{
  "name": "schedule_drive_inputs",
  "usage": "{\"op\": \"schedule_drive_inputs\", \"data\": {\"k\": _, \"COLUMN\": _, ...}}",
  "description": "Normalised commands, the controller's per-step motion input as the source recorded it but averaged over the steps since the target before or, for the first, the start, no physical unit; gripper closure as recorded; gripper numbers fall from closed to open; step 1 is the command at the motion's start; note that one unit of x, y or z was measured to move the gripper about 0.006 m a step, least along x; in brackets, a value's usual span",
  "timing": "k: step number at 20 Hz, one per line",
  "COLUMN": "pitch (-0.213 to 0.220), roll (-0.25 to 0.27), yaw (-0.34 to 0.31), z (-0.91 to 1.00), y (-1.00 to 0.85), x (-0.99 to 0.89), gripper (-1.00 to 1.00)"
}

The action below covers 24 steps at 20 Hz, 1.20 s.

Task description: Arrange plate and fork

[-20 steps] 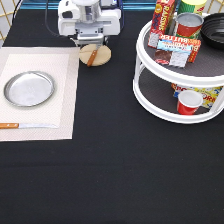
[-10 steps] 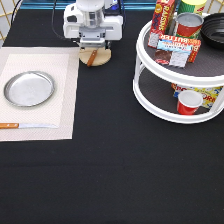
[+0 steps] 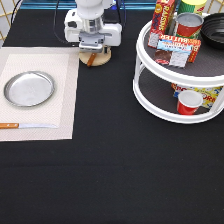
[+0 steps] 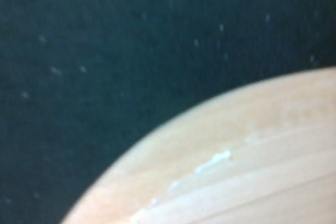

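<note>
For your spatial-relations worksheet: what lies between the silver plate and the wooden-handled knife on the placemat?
In the exterior view, only bare placemat lies between the plate and the knife; they sit apart.

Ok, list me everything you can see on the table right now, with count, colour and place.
plate: one, silver, on the placemat at the exterior view's left.
placemat: one, beige, at the exterior view's left edge.
knife: one, wooden handle, flat blade, on the placemat below the plate.
coaster: one, light wood, right of the placemat's top corner, partly hidden under the gripper; also shows in the wrist view's lower right.
fork: one, brown handle peeking out on the coaster; tines hidden.
two-tier rack: one, white, at the exterior view's right.
red cup: one, on the rack's lower tier.
cans and boxes: several, mostly red, on the upper tier.
gripper: one, white, low over the coaster.
</note>
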Motion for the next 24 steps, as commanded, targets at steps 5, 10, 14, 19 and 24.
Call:
{"op": "schedule_drive_inputs", "data": {"k": 5, "pitch": -0.003, "roll": 0.001, "yaw": -0.039, "z": -0.11, "y": 0.05, "x": -0.05, "gripper": 1.00}}
{"op": "schedule_drive_inputs", "data": {"k": 10, "pitch": 0.000, "roll": 0.000, "yaw": -0.037, "z": -0.06, "y": 0.11, "x": -0.01, "gripper": 1.00}}
{"op": "schedule_drive_inputs", "data": {"k": 14, "pitch": 0.000, "roll": 0.000, "yaw": -0.051, "z": -0.02, "y": 0.13, "x": 0.00, "gripper": 1.00}}
{"op": "schedule_drive_inputs", "data": {"k": 19, "pitch": 0.000, "roll": -0.002, "yaw": -0.049, "z": -0.12, "y": 0.00, "x": -0.04, "gripper": 1.00}}
{"op": "schedule_drive_inputs", "data": {"k": 24, "pitch": -0.002, "roll": -0.006, "yaw": -0.017, "z": -0.03, "y": -0.06, "x": -0.10, "gripper": 1.00}}
